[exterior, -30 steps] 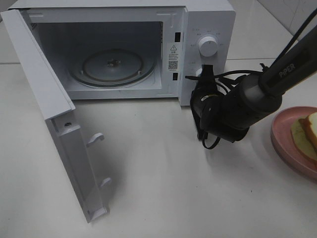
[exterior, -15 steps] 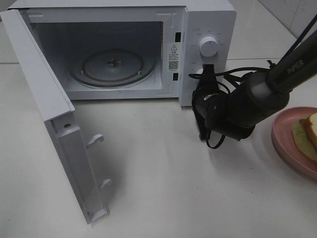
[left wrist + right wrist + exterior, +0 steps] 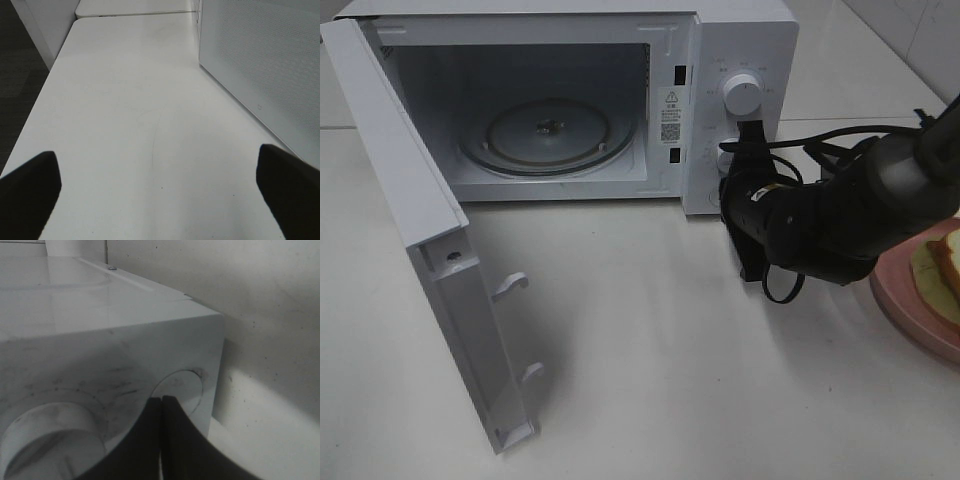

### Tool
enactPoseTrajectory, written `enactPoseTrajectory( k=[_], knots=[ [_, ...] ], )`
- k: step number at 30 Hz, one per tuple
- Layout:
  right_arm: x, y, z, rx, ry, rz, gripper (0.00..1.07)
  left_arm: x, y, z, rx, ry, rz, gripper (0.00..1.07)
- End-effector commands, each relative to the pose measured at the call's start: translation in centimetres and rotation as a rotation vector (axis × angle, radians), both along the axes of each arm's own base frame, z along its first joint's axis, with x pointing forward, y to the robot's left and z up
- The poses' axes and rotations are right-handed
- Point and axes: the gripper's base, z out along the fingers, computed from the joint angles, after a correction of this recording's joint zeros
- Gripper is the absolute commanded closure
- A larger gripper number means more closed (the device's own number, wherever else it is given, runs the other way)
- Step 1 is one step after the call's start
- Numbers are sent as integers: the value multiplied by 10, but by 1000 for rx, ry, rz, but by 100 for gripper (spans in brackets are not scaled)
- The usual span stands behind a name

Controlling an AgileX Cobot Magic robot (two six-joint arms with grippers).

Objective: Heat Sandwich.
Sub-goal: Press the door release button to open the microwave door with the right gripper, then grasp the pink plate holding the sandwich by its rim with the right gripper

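The sandwich lies on a round pink plate at the right edge of the exterior view, partly cut off. The white microwave stands open, with its glass turntable bare. My right gripper is shut and empty, its tips right at the lower knob of the control panel, left of the plate. In the right wrist view the closed fingers point at the panel's round recess. My left gripper is open and empty over bare table beside the outer face of the microwave's open door.
The microwave door swings out to the front left, its latch hooks facing right. The upper knob sits above my right gripper. Black cables trail behind the right arm. A table edge and dark floor show in the left wrist view.
My right arm has shifted right, toward the plate, with the gripper tips staying near the lower knob. The door, plate and sandwich have not moved.
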Motion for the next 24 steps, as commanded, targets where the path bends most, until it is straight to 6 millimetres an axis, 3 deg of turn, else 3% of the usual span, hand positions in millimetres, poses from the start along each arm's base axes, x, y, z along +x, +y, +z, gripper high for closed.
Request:
enactPoseTrajectory(
  k=[1, 7, 13, 24],
  knots=[
    [-7, 0, 6, -13, 24, 42, 107, -4, 0, 0, -4, -30, 4, 7],
    [-24, -4, 17, -69, 73, 127, 107, -4, 0, 0, -4, -30, 4, 7],
    [-45, -5, 35, -166, 127, 332, 107, -4, 0, 0, -4, -30, 4, 7],
    [-64, -3, 53, -354, 203, 599, 106, -4, 0, 0, -4, -30, 4, 7]
  ],
)
